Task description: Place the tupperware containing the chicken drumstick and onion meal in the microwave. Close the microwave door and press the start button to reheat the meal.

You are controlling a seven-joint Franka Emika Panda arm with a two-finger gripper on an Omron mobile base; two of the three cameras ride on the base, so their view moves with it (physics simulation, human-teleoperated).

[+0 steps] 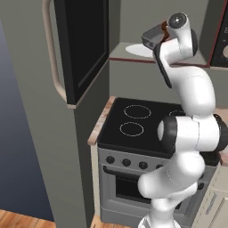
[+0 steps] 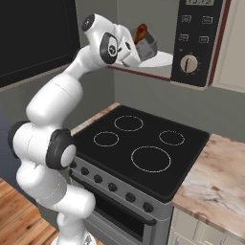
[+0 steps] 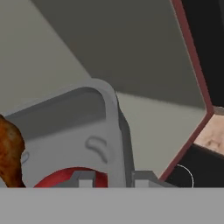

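The grey tupperware (image 1: 150, 39) (image 2: 148, 48) hangs at the mouth of the open microwave (image 2: 158, 28), over the front of the white turntable plate (image 1: 133, 50) (image 2: 162, 60). In the tub lie the brown chicken drumstick (image 2: 140, 32) (image 3: 11, 151) and the red onion (image 3: 65, 176). My gripper (image 3: 113, 179) (image 2: 138, 51) is shut on the tupperware (image 3: 65, 127), one fingertip on each side of its near wall. The microwave door (image 1: 82, 44) stands swung open at the left, with its pale curved handle (image 1: 51, 58). The dark button panel (image 2: 194, 38) is to the right of the opening.
Below the microwave sits a black-topped stove (image 1: 138, 120) (image 2: 143, 143) with a row of knobs. A marbled counter (image 2: 215, 182) adjoins it on the right. My own arm reaches up across the stove.
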